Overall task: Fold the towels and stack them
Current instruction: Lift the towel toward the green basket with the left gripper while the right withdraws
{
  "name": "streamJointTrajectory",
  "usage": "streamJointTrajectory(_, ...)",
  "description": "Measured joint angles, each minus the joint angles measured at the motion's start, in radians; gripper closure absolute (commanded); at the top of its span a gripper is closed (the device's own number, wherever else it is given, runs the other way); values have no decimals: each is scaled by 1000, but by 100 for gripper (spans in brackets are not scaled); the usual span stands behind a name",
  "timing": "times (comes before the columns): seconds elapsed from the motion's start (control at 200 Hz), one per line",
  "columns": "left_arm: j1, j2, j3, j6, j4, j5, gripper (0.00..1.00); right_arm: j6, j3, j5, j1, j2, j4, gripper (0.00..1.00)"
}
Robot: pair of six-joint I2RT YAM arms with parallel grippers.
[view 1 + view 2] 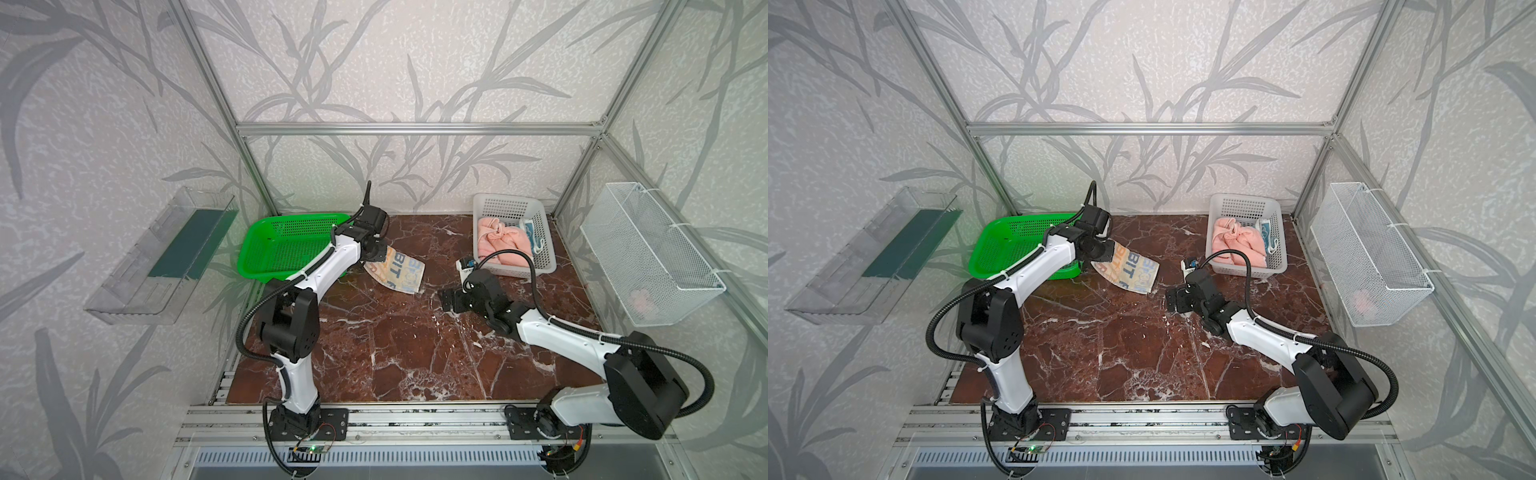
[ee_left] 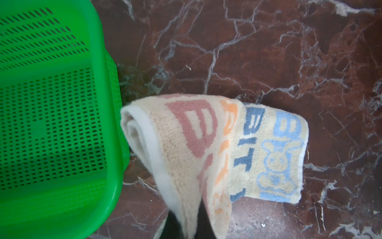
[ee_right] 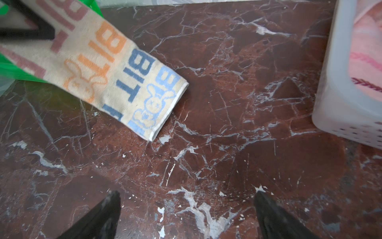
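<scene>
Cream terry "BIT" towel (image 1: 397, 274), centre frame, pinched tight in left gripper (image 1: 376, 254); right gripper (image 3: 187, 194) spread wide, empty.

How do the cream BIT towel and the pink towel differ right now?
Place: the cream towel is out over the marble table, the pink towel lies in the white basket.
Grip: the left gripper is shut on the cream towel; nothing holds the pink towel.
Shape: the cream towel is folded, the pink towel bunched.
Both are soft cloths, not yet stacked.
</scene>
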Motion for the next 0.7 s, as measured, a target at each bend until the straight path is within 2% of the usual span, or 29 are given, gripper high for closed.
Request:
streamJointTrajectory(0.325,48,117,317,84,-203,-56,100,-38,-9,-48,14,60,18,6)
streamJointTrajectory(0.7,135,118,442,117,-314,-81,100,-56,-41,-50,27,86,51,6)
